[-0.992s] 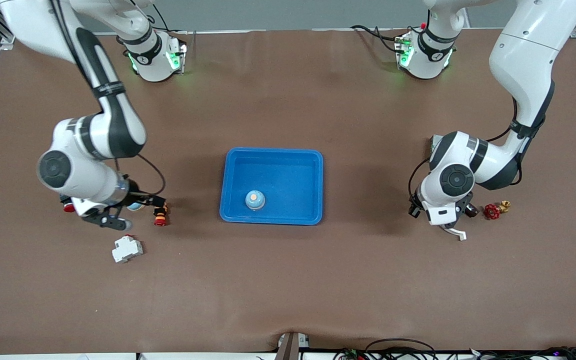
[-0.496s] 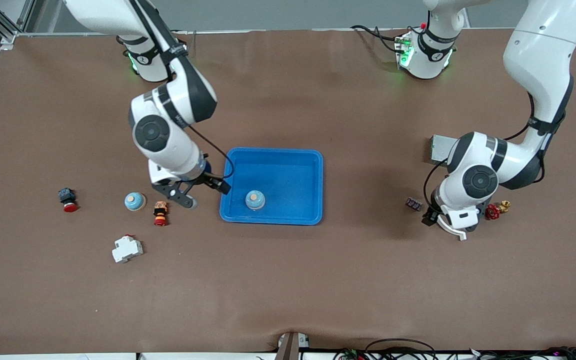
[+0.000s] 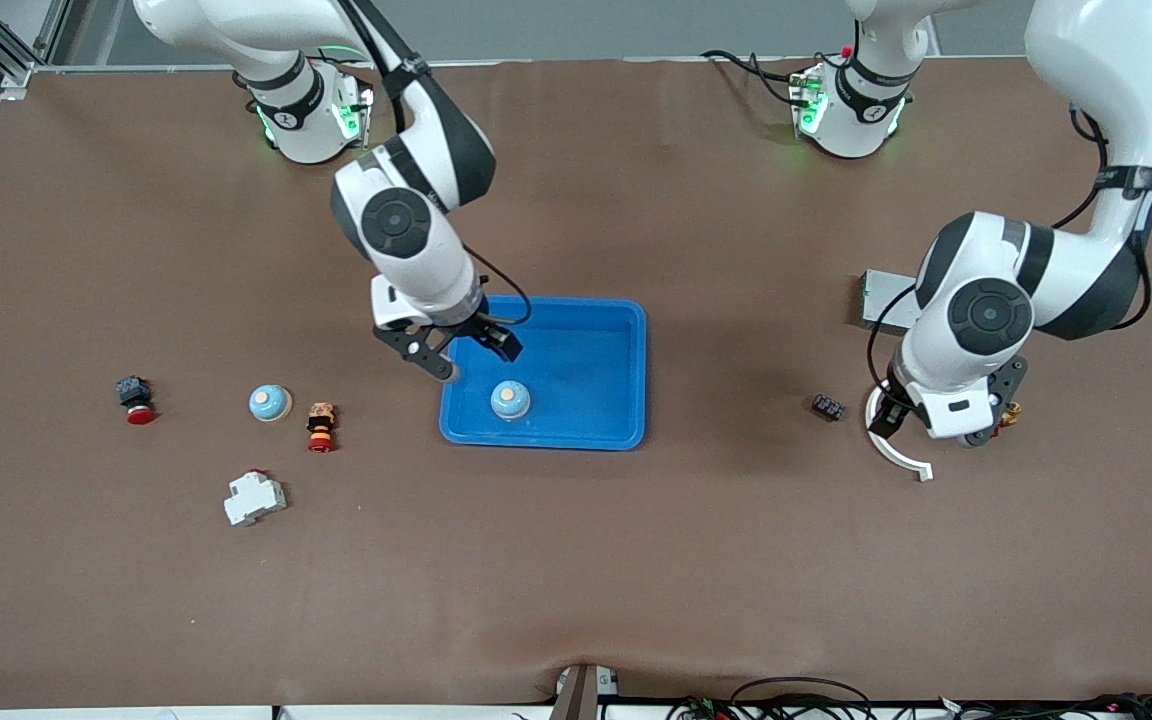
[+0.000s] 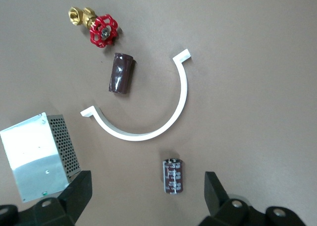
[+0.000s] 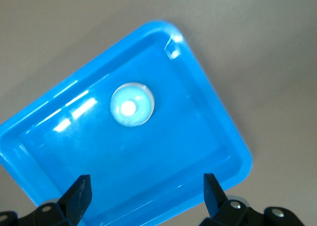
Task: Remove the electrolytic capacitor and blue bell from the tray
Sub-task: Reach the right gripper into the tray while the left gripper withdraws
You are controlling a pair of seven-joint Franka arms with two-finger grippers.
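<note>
A blue bell with an orange top (image 3: pixel 510 400) sits in the blue tray (image 3: pixel 576 312); it also shows in the right wrist view (image 5: pixel 131 105). A second blue bell (image 3: pixel 269 402) stands on the table toward the right arm's end. My right gripper (image 3: pixel 471 355) is open and empty over the tray's (image 5: pixel 218 127) rim. A small dark capacitor (image 3: pixel 827 407) lies on the table; in the left wrist view (image 4: pixel 173 176) it lies below my open, empty left gripper (image 4: pixel 146 189). A larger brown capacitor (image 4: pixel 121 73) lies inside the white arc. The left gripper (image 3: pixel 948 425) hangs over that arc.
A white curved piece (image 4: pixel 148 132) (image 3: pixel 898 460), a red-handled brass valve (image 4: pixel 101 28) and a perforated metal box (image 4: pixel 39 154) (image 3: pixel 876 298) lie near the left gripper. A red push button (image 3: pixel 133 398), an orange button (image 3: pixel 320 425) and a white breaker (image 3: pixel 254 497) lie toward the right arm's end.
My right gripper has moved, empty, from beside the table bell to over the tray's rim. My left arm has risen and shifted toward its end, uncovering the small capacitor.
</note>
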